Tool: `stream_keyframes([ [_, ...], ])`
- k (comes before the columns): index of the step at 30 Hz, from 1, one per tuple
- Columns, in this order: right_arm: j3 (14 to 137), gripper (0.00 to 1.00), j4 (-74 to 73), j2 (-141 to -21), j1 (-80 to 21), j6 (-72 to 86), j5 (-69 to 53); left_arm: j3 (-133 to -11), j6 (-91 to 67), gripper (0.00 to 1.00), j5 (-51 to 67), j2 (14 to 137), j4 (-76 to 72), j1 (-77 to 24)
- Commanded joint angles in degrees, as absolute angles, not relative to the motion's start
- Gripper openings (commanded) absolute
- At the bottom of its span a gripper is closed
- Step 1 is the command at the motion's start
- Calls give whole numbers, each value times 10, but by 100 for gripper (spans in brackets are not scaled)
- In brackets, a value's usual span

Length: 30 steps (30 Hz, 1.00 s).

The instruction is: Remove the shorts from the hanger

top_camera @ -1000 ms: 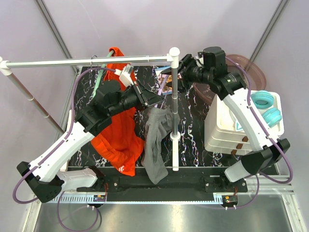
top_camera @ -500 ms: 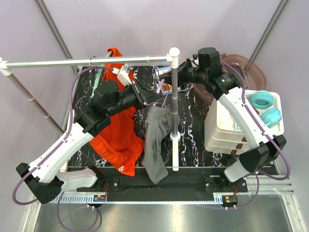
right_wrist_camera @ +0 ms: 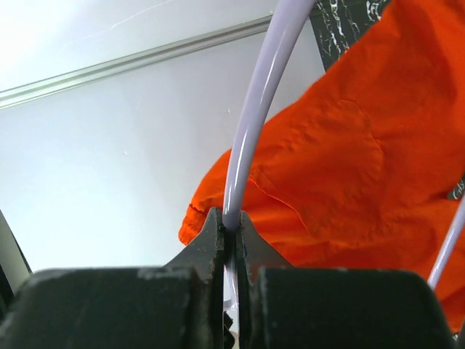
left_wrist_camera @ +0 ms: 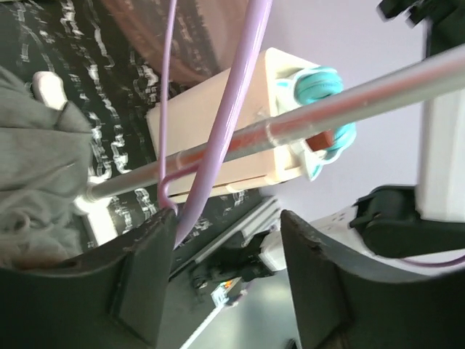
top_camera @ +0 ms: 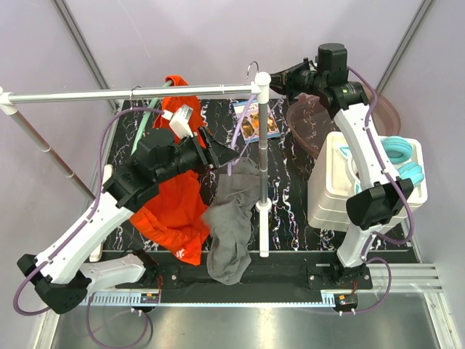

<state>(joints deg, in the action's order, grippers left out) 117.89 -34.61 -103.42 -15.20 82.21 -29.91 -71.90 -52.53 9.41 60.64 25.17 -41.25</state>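
The grey shorts are off the lilac hanger, bunched low beside the rack's upright post. At the post's top my right gripper is shut on that hanger's lilac arm, seen pinched between its jaws. My left gripper stands open just left of the grey shorts; the hanger's bar runs past its left finger, nothing held. The orange-red shorts hang behind my left arm on a teal hanger.
A metal rail spans the rack, with an upright post in the middle. On the right stand a white drawer unit holding teal headphones and, behind it, a brown bowl. A booklet lies on the black marbled table.
My left gripper has opened and let go. My right gripper has shut on the hanger's arm and moved up and back with it. The grey shorts have sagged lower.
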Motion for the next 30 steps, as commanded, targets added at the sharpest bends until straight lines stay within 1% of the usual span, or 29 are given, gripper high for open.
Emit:
stream_keyframes([
  [1, 1234, 0, -343, -1045, -157, 815, -297, -780, -463, 65, 68, 597, 286, -416],
  [4, 1260, 0, -353, -1059, -154, 821, -303, -803, -440, 66, 64, 597, 304, -415],
  [10, 1417, 0, -395, -1105, -150, 836, -341, -805, -417, 66, 75, 573, 315, -416],
  [13, 1465, 0, -402, -1119, -151, 831, -374, -795, -411, 66, 82, 555, 311, -415],
  [15, 1463, 0, -410, -1109, -151, 810, -395, -791, -410, 67, 86, 544, 304, -415],
  [23, 1388, 0, -410, -1033, -156, 757, -443, -775, -407, 68, 98, 513, 293, -415],
  [30, 1399, 0, -422, -1026, -178, 737, -458, -757, -413, 68, 93, 499, 290, -415],
])
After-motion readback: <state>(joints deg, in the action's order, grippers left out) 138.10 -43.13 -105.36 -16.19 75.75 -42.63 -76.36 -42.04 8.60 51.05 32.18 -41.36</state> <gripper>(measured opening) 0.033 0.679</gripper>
